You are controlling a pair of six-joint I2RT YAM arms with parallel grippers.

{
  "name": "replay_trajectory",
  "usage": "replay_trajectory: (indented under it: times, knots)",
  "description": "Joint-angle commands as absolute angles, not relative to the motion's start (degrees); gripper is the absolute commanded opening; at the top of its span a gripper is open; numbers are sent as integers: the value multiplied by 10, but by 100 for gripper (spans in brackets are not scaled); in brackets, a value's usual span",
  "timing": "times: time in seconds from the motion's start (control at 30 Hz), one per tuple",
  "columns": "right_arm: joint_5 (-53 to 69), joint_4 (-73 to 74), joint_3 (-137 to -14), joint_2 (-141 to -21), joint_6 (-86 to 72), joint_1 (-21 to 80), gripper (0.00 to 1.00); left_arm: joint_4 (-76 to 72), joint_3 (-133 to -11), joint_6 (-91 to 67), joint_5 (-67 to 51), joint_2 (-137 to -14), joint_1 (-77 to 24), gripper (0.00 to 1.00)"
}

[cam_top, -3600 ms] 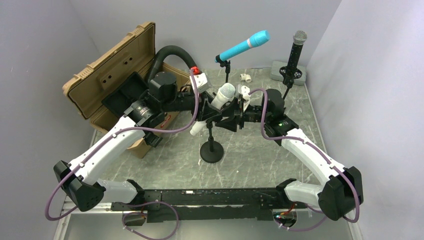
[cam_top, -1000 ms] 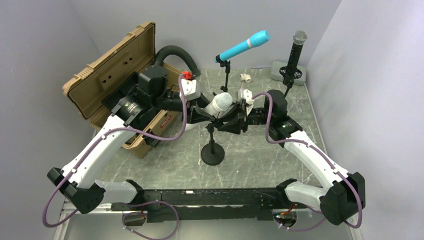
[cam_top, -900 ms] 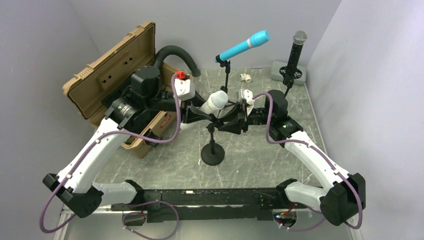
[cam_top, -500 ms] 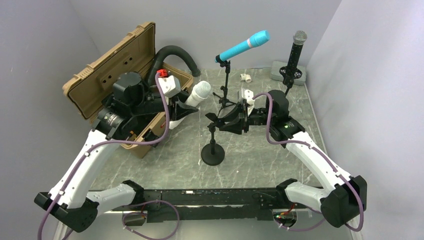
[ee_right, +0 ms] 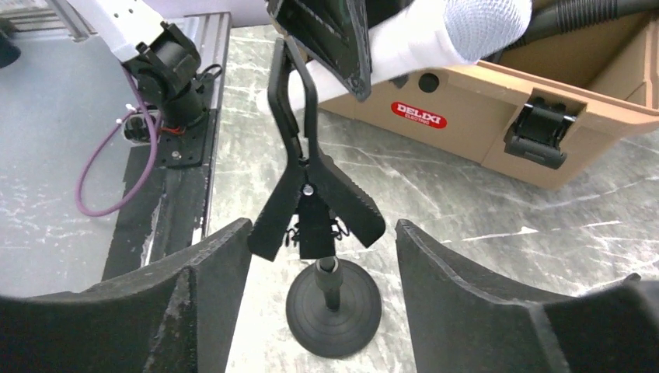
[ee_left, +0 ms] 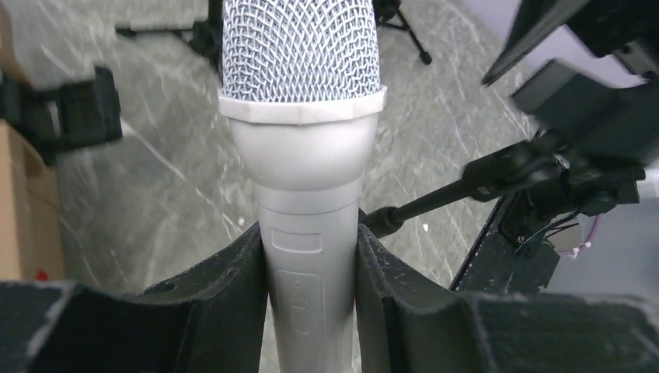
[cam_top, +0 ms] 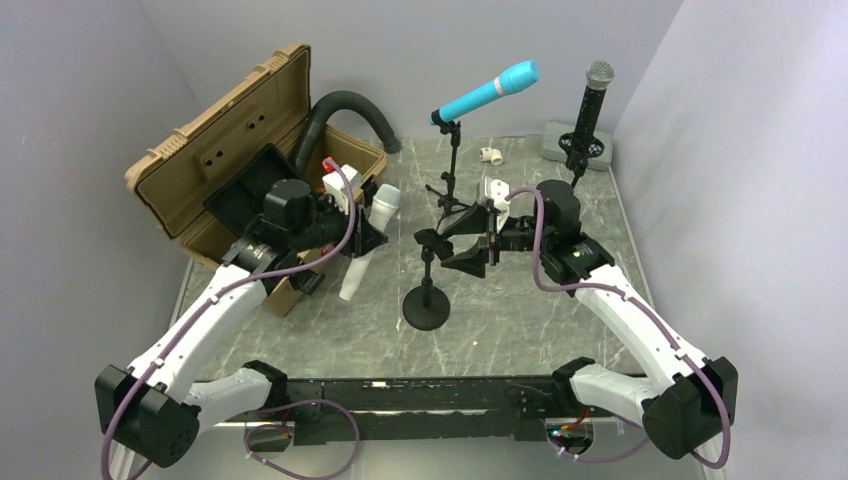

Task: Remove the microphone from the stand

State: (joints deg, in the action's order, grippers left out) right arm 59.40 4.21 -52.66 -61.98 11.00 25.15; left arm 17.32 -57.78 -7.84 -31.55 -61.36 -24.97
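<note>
The white microphone (cam_top: 366,240) with a mesh head is out of the stand, held at a slant left of it. My left gripper (cam_top: 362,236) is shut on its body; the left wrist view shows both fingers (ee_left: 225,295) pressed on the microphone (ee_left: 305,148). The black stand (cam_top: 427,292) stands mid-table on its round base, its spring clip (cam_top: 433,240) empty. My right gripper (cam_top: 478,243) is open just right of the clip. In the right wrist view the clip (ee_right: 311,194) sits between the spread jaws without touching, above the base (ee_right: 334,307).
An open tan case (cam_top: 230,150) and a black hose (cam_top: 340,110) lie at the back left, close behind the left arm. A cyan microphone (cam_top: 487,92) on a tripod stand and a black microphone (cam_top: 592,105) stand at the back. White pipe fittings (cam_top: 490,155) lie near them.
My left gripper has pulled the white microphone out of the clip, carried it left and turned it somewhat. My right gripper has stayed by the clip, now open around it.
</note>
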Motion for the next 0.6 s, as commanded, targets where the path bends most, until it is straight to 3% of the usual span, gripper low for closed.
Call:
replay_trajectory:
  times: [0.0, 0.17, 0.4, 0.57]
  knots:
    - [582, 61, -549, -611, 139, 248, 71, 108, -526, -187, -266, -621, -248, 0]
    - [590, 58, -550, -614, 134, 242, 74, 101, -483, -272, -265, -653, -245, 0]
    - [598, 84, -576, -625, 140, 241, 88, 128, -463, -316, -245, -706, -246, 0]
    - [599, 92, -584, -630, 145, 241, 90, 135, -445, -319, -217, -737, -257, 0]
